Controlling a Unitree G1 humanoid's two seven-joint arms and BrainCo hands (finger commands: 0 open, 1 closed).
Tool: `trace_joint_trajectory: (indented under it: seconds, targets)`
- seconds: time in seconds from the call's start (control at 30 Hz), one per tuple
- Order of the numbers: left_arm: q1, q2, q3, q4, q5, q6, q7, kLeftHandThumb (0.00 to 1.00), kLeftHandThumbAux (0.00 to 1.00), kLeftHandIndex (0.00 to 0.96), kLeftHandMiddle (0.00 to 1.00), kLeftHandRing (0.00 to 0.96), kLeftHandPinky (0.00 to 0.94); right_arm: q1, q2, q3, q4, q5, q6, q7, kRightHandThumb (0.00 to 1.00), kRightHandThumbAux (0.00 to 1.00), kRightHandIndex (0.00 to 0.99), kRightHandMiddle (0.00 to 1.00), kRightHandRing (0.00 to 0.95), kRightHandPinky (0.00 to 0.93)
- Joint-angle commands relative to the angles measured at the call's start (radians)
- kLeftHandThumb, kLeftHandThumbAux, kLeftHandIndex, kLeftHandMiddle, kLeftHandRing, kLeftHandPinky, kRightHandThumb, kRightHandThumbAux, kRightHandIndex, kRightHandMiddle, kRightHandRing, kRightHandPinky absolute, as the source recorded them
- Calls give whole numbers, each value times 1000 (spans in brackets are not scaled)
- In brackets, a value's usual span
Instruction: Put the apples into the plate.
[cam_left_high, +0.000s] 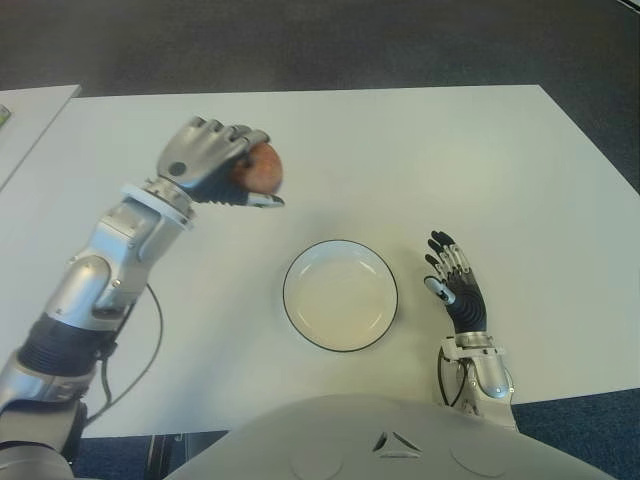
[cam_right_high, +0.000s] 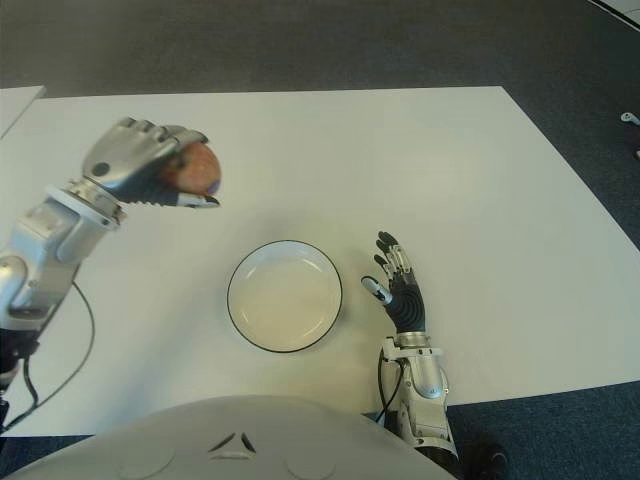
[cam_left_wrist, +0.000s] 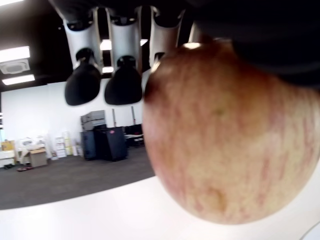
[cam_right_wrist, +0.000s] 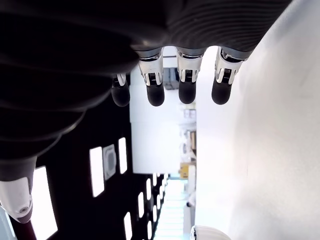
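Grasping a round, mottled red-yellow apple (cam_left_high: 262, 168), left robot hand (cam_left_high: 212, 160) at upper left; right robot hand (cam_left_high: 455, 283) released beside round white black-rimmed plate (cam_left_high: 340, 296) on smooth white counter (cam_left_high: 450, 160).

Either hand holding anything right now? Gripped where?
Left hand holds the apple, fingers curled over its top and sides. Right hand, beside the plate, is open and empty.

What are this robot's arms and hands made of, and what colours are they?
Silvery metal-looking shells cover the left hand and its forearm, with black joint sections. The right hand has a black ribbed palm, silver knuckles and black fingertips. A thin black cable loops by the left arm.
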Motion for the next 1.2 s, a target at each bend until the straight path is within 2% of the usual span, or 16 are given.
trace_joint_trajectory:
  seconds: [0.03,0.2,0.4,0.53,0.77,1.0,1.2]
  targets:
    - [9,-66,-46,-77,33,12,-62,748,694,444,828,824,794,43,26,12,92,-2,71,-6,67,533,0,0,0,0]
    - [1,-87,-63,-96,66,-8,-102,748,694,444,831,831,814,46,27,17,81,-11,83,-13,66,534,0,0,0,0]
    - [-29,-91,-104,-107,131,-71,-126,750,693,445,847,851,842,46,17,19,86,-30,86,-17,61,549,0,0,0,0]
    - [-16,-120,-123,-124,130,-90,-139,751,692,445,858,860,845,46,17,19,90,-34,82,-17,48,560,0,0,0,0]
    - [-11,-176,-201,-159,130,-118,-220,751,692,445,856,854,853,49,32,28,88,-36,71,-22,38,569,0,0,0,0]
    - [13,-214,-230,-140,128,-148,-219,750,692,446,852,852,852,58,41,37,65,-38,89,-33,36,573,0,0,0,0]
    - [50,-241,-255,-115,139,-150,-219,749,692,446,850,850,850,60,52,38,65,-31,68,-37,41,558,0,0,0,0]
